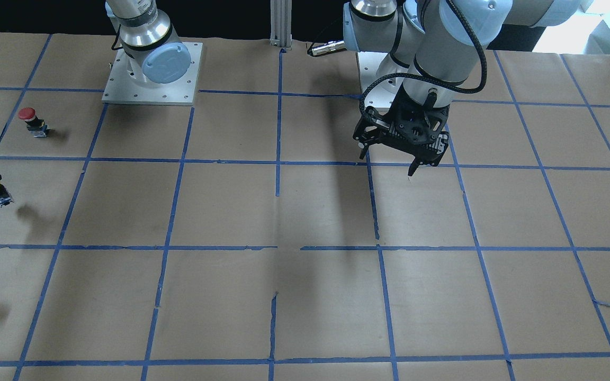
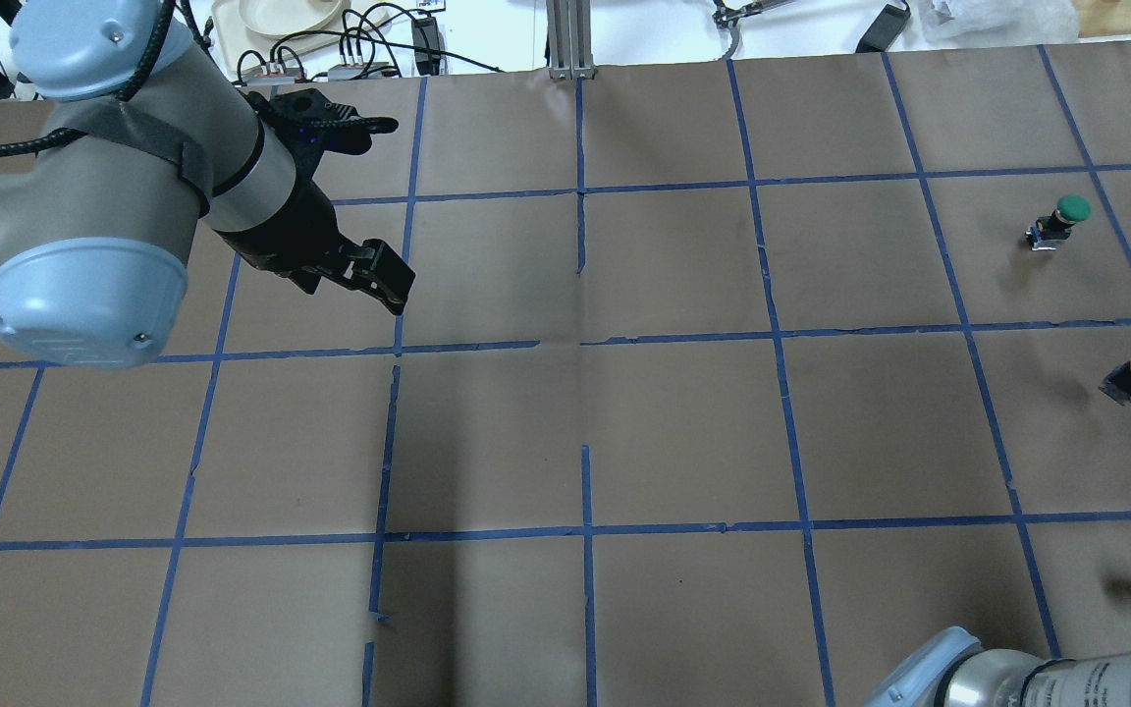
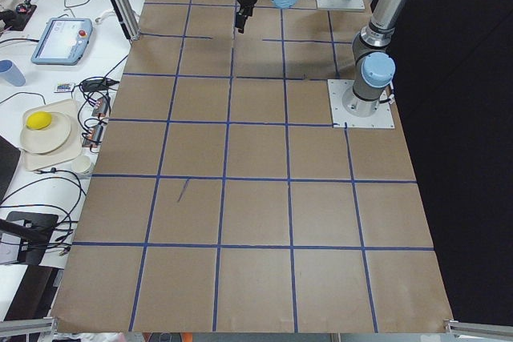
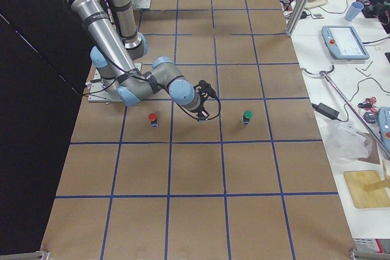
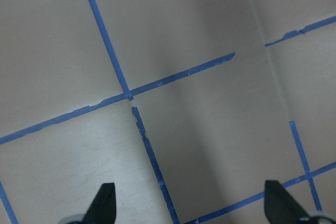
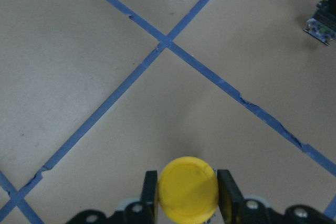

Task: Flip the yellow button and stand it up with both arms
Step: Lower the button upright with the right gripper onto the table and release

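Switch (image 6: 321, 19), perhaps, beyond yellow button (image 6: 188, 188)

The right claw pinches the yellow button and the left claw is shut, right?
Not quite. The right claw does pinch the yellow button, but the left claw is open, its jaws wide apart and empty, as the left wrist view shows.
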